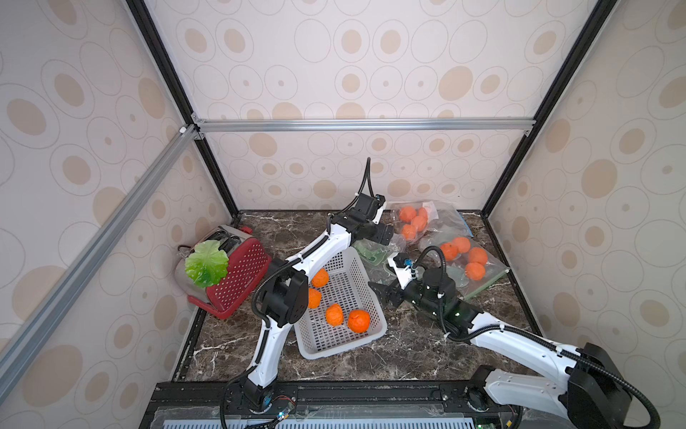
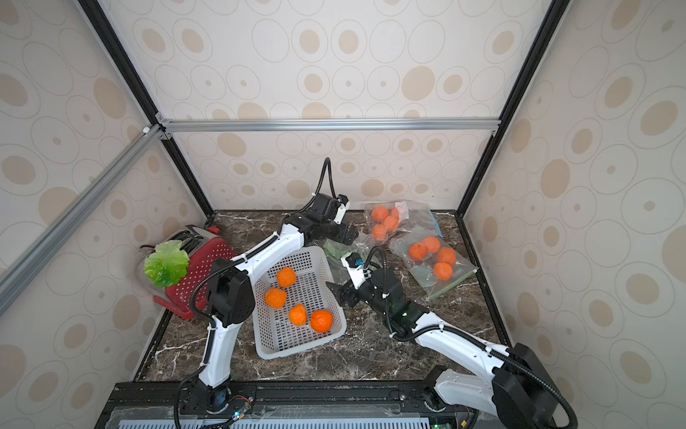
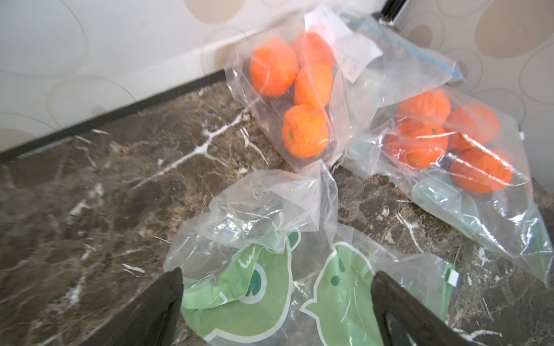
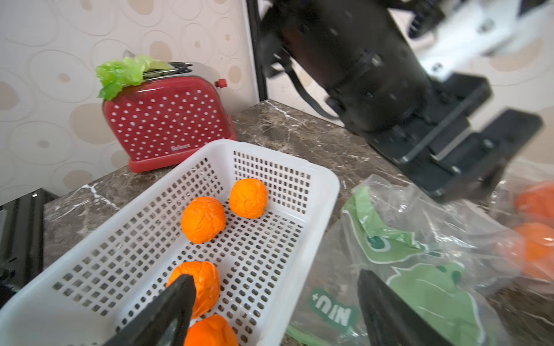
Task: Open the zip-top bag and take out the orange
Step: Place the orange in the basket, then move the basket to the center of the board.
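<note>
An empty zip-top bag (image 1: 375,254) (image 2: 336,250) with a green frog print lies crumpled beside the basket. My left gripper (image 1: 388,237) (image 3: 275,275) hovers open just over it, with nothing between its jaws. Two more zip-top bags (image 1: 427,219) (image 1: 482,273) lie at the back right, each with several oranges inside; the wrist view shows one such orange (image 3: 305,131). My right gripper (image 1: 380,293) (image 4: 275,277) stands open over the basket's right rim, empty. Several oranges, such as the nearest orange (image 1: 358,321) (image 2: 321,321), lie in the basket.
The white perforated basket (image 1: 334,351) (image 4: 326,191) sits mid-table between both arms. A red polka-dot toaster (image 1: 241,275) (image 4: 168,119) with a green lettuce leaf (image 1: 206,262) on top stands against the left wall. Patterned walls close in the marble table on three sides.
</note>
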### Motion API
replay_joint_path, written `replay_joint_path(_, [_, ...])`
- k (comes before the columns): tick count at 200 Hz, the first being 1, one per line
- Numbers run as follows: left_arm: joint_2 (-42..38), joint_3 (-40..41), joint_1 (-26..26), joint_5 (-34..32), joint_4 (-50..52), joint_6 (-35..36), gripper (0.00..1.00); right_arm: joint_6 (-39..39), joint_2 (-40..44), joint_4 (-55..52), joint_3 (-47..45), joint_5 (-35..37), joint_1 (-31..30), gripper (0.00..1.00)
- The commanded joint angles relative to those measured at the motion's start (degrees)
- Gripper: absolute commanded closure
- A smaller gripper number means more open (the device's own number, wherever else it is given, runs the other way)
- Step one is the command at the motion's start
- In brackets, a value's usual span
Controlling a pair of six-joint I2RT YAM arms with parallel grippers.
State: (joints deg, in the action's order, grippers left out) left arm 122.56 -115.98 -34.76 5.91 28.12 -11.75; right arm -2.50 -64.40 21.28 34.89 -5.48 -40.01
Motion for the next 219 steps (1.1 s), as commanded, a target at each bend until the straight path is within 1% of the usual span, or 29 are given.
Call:
replay_joint_path(1, [-5.0,2.4,0.3,-7.0,-1.7,2.0,0.01,-0.3,1.2,-1.6,-0.1,3.7,1.9,0.12])
replay_joint_path(27, [-13.8,9.5,0.3,-11.7,-5.7,1.7,0.01,-2.7,2.5,-4.5,0.4,5.9,4.5,0.12])
replay_joint_path(54, [-23.5,17.1,0.3,-13.9,-6.3,-0.3,0.01,-5.7,2.5,-11.3,3.3,9.4,7.9,0.13])
replay_joint_path(74, [-31.2,25.3,0.3,-12.8,-7.2,-2.9,0.01,-7.5,2.5,-18.9,5.9,12.7,9.4,0.14])
replay_joint_path(92, [-37.7,32.4,0.3,-11.1,-6.4,-4.9,0.01,-7.1,3.6,-26.7,6.8,10.8,9.4,0.16])
replay_joint_path(112, [-45.0,40.8,0.3,-7.9,-6.7,-7.2,0.02,-9.6,5.0,-33.3,5.9,10.1,9.4,0.18])
replay_joint_path(128, [-50.5,46.7,0.2,-6.0,-5.8,-8.0,0.04,-10.8,5.3,-38.1,6.2,10.7,9.4,0.25])
replay_joint_path(140, [-54.2,50.5,0.3,-7.0,-4.4,-9.2,0.06,-11.1,5.3,-40.7,6.6,7.8,9.3,0.29])
replay_joint_path(154, [-58.0,53.8,0.3,-8.0,-2.7,-10.2,0.07,-11.4,4.8,-42.0,5.9,1.2,9.2,0.33])
replay_joint_path(164, [-60.4,56.0,0.2,-7.4,-2.3,-10.6,0.07,-13.5,3.5,-42.2,5.1,-1.7,8.8,0.34])
replay_joint_path(174, [-62.2,57.5,0.2,-7.3,-2.1,-11.2,0.08,-15.5,1.2,-40.1,4.2,-4.4,7.7,0.37])
replay_joint_path(181, [-63.2,58.3,0.2,-7.3,-1.9,-11.5,0.08,-15.9,-0.7,-38.6,4.1,-5.0,5.8,0.37])
replay_joint_path(191, [-64.2,59.0,0.2,-7.4,-1.9,-11.7,0.08,-16.7,-3.8,-36.4,4.7,-3.9,2.8,0.37])
replay_joint_path(199, [-64.8,59.2,0.2,-8.6,-1.6,-12.1,0.09,-17.4,-6.6,-35.3,6.0,-3.8,0.9,0.37])
replay_joint_path(219, [-65.0,58.7,0.3,-10.4,-0.8,-12.3,0.12,-19.5,-13.8,-33.0,10.5,-5.3,-1.0,0.38])
